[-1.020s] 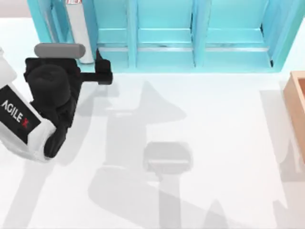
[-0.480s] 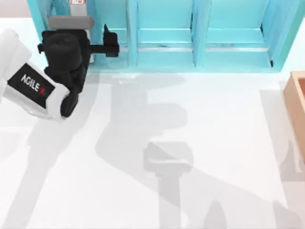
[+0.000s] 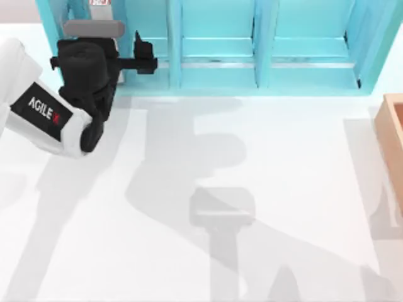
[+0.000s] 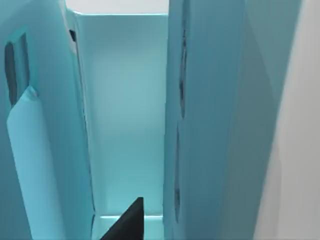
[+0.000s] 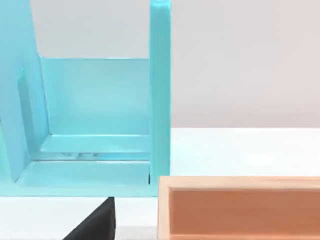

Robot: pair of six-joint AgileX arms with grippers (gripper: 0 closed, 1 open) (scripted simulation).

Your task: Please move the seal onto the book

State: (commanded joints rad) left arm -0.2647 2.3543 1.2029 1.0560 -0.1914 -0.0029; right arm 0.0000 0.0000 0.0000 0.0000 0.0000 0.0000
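Left gripper point(image 3: 143, 55) is reaching in at the front edge of the light-blue shelf unit point(image 3: 252, 44), at its leftmost compartments; whether its fingers are apart or together I cannot tell, as the black wrist body is covering most of them from above. In the left wrist view one dark fingertip point(image 4: 127, 225) is showing low in the frame, pointing into a narrow shelf compartment with tall blue walls on either side. A grey cylinder-shaped part point(image 3: 93, 29) is showing just behind the wrist, part of the left gripper itself, and a white upright post-like object point(image 3: 101, 12) is standing inside that left compartment. The left arm's white link with the AgileX label point(image 3: 44, 112) is trailing away from the shelf toward the table's left side. The white table point(image 3: 283, 189) in front of the shelf is carrying broad grey shadows. An orange-tan wooden box point(image 3: 393, 132) is sitting at the table's right edge, off the shelf's right end; the right wrist view is showing that box point(image 5: 240, 207) close up, just beside the shelf's end wall point(image 5: 160, 95), with a dark tip of the right gripper point(image 5: 95, 222) near it, state not readable. Seal and book: position cannot be told from these views.
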